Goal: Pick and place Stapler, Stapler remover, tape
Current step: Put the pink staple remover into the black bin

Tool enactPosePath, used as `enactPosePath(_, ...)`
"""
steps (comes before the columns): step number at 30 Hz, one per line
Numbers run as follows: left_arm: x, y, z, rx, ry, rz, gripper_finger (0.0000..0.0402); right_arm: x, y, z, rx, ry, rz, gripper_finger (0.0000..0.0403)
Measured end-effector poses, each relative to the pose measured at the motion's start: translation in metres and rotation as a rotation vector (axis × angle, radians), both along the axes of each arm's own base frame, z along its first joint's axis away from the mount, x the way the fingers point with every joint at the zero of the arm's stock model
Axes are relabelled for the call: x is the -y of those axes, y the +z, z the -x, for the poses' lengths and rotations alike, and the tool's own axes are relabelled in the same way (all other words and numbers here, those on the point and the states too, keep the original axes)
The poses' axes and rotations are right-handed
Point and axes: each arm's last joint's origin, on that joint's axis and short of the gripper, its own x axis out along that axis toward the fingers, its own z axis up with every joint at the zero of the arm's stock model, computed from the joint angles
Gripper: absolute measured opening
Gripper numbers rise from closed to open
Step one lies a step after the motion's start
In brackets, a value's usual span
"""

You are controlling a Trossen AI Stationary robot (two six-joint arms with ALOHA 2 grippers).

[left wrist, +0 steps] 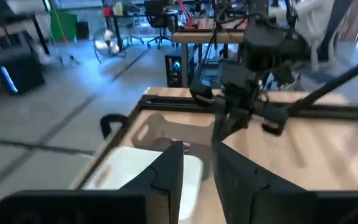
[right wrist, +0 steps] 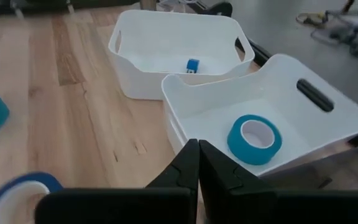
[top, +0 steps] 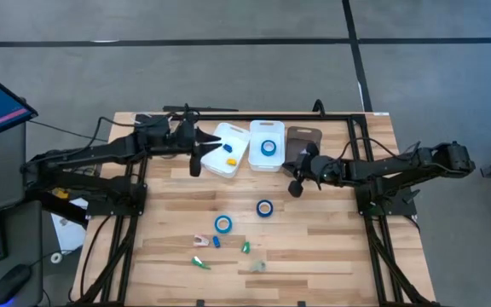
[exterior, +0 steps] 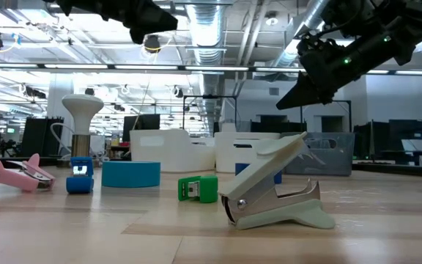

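while spread wide between the two arms, bare wooden table [top: 331, 243] along the right and near edges, open room there. at the far edge, three bins side by side: white bin [top: 225, 150] with a yellow piece [top: 226, 147] and a blue piece [top: 231, 160], middle white bin [top: 267, 145] holding one tape roll [top: 268, 147], grey bin [top: 300, 140] partly hidden behind the right arm. left gripper [top: 196, 161] raised just beside the first bin, fingers narrowed, nothing seen between them. right gripper [top: 296, 188] raised near the grey bin, fingers pressed together, empty. two more tape rolls [top: 265, 208] [top: 222, 224] mid-table, apart. nearer: pink staple remover [top: 200, 242], pale staple remover [top: 257, 266] hard to make out from above, small blue stapler [top: 216, 241], green staplers [top: 245, 247] [top: 199, 263].
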Motion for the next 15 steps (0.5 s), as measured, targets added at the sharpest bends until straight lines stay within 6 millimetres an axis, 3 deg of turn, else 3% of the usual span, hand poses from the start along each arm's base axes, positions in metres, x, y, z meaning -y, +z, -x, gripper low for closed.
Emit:
enactPosePath(3, 0.001, -0.001, 0.000, 0.003, -0.042, 0.056, 0.0076, 0.000, 0.000, 0.000, -0.016, 0.017, 0.031, 0.0000)
enactPosePath(9, 0.020, -0.010, -0.003, -0.106, -0.202, -0.042, 0.0051, -0.001, 0.000, 0.000, -0.011, 0.022, 0.027, 0.0000)
enactPosePath(12, 0.033, -0.017, -0.003, -0.187, -0.195, -0.058, 0.0014, -0.001, 0.001, 0.000, -0.008, 0.021, 0.027, 0.0000)
enactPosePath(15, 0.047, -0.028, 0.000, -0.325, -0.156, -0.107, 0.0005, -0.001, 0.001, 0.000, -0.008, 0.021, 0.027, 0.0000)
